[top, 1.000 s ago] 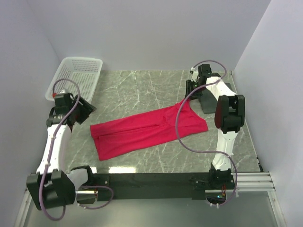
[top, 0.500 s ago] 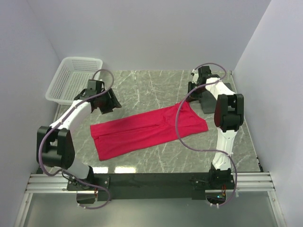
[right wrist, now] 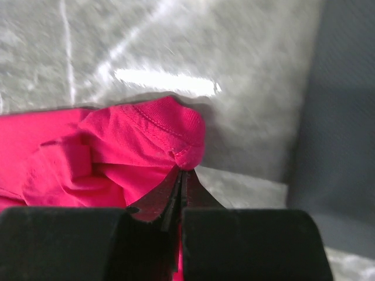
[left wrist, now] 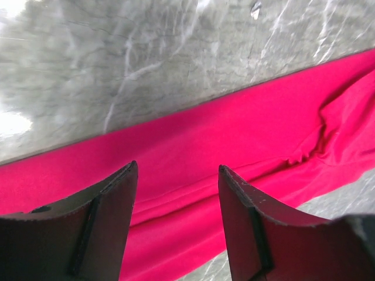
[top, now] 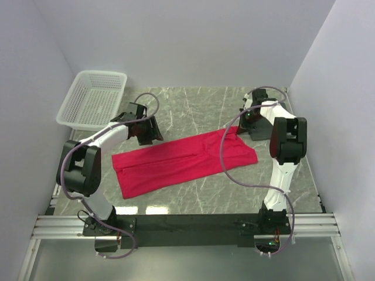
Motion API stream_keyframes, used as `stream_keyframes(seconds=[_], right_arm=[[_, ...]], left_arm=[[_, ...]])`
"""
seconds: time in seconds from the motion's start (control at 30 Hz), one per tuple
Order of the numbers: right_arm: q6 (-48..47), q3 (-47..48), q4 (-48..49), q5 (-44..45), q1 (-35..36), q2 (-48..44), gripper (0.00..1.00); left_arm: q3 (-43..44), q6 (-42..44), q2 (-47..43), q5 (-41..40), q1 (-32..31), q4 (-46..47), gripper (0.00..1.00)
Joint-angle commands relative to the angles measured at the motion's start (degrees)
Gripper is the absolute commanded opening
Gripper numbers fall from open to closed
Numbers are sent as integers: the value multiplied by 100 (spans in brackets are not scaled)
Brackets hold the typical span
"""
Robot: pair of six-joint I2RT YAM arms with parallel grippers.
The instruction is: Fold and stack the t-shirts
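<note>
One crimson t-shirt (top: 181, 161) lies folded into a long strip slanting across the marble table. My left gripper (top: 153, 133) hangs open just above the strip's far edge near its left end. In the left wrist view the red cloth (left wrist: 234, 134) fills the gap under the spread gripper (left wrist: 176, 167), untouched. My right gripper (top: 243, 120) is at the strip's far right corner. In the right wrist view the gripper (right wrist: 183, 171) is shut, with the hemmed corner of the t-shirt (right wrist: 146, 126) bunched at and pinched between the tips.
A white mesh basket (top: 94, 96) stands at the back left corner. A dark grey folded t-shirt lies on the table just right of the right gripper, and shows as a dark slab (right wrist: 343, 117) in the right wrist view. Walls close in on three sides.
The left arm has swung from the table's left side over to the t-shirt's far left edge, still open. The right gripper has closed on the shirt's far right corner.
</note>
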Motion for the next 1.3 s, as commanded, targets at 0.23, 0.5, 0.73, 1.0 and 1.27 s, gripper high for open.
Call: stream_keyframes(seconds=[0.23,0.5,0.73,1.0,1.27], right_arm=[[-110,-328,-50,-61,-125,-416,0],[-952,154,-542,-235,-133,-397,22],[-1937,366,-858,-796,-142,-1100,42],[-2791,491,-1440,-1503,639,-749,47],[-2659,612,-1000,-431,1070,-539,49]], left_arm=[[481,143,482,115,-139,257,62],[1473,1028,912,326,-332,91,63],[2528,1848,1449,423,-710,-217,65],[2380,1611,1503,450,-772,37,64],[1668,1453,1011,247,-772,248,64]])
